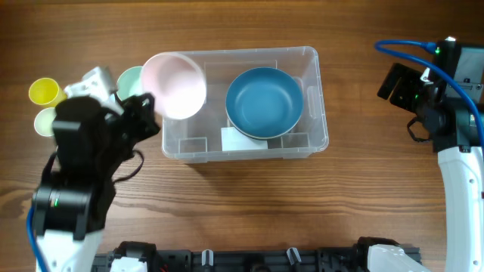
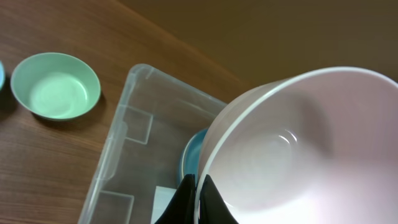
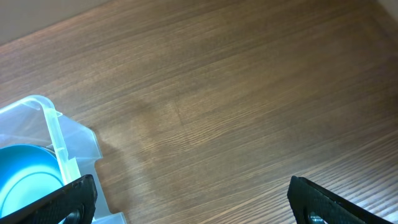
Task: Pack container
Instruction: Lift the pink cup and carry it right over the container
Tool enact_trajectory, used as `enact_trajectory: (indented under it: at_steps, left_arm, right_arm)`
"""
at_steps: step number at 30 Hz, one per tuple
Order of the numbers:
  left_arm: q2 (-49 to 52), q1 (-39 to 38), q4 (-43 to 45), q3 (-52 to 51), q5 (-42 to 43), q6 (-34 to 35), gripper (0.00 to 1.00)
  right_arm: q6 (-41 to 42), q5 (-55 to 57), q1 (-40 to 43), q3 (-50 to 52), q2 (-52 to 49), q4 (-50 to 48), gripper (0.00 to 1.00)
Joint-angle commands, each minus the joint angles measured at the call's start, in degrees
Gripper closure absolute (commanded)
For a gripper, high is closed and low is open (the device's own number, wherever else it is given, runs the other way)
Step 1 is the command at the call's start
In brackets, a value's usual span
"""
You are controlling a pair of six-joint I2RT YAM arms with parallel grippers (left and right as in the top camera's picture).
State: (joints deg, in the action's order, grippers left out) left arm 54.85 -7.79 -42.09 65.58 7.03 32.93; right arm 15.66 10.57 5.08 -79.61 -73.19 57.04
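The container (image 1: 314, 121) is clear and colourless, its label (image 1: 243, 139) white. The pink bowl (image 1: 175, 85), blue bowl (image 1: 265, 102) and mint bowl (image 2: 56, 85) are plain, the cup (image 1: 44, 91) yellow, the tabletop (image 1: 242, 23) brown wood-grain.

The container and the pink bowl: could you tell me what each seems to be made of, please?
The container looks like clear, glossy plastic: the wooden table shows through its walls. The pink bowl seems opaque plastic or melamine, smooth with a soft sheen; I cannot tell which.
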Motion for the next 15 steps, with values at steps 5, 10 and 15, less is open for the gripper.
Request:
enact_trajectory:
  at_steps: [5, 10, 15]
  left_arm:
    - [21.68, -8.37, -5.38, 15.52, -12.22, -4.50, 0.96]
    - [33.55, -8.92, -6.67, 22.38, -12.74, -5.75, 0.96]
    - [40.74, -8.70, -5.70, 23.56, -13.81, -2.80, 0.96]
  right_arm:
    - [1.01, 1.03, 0.13, -0.63, -0.48, -0.02, 0.00]
    - [0.98, 1.03, 0.13, -0.63, -0.48, -0.02, 0.00]
    - [1.01, 1.03, 0.13, -0.63, -0.48, -0.02, 0.00]
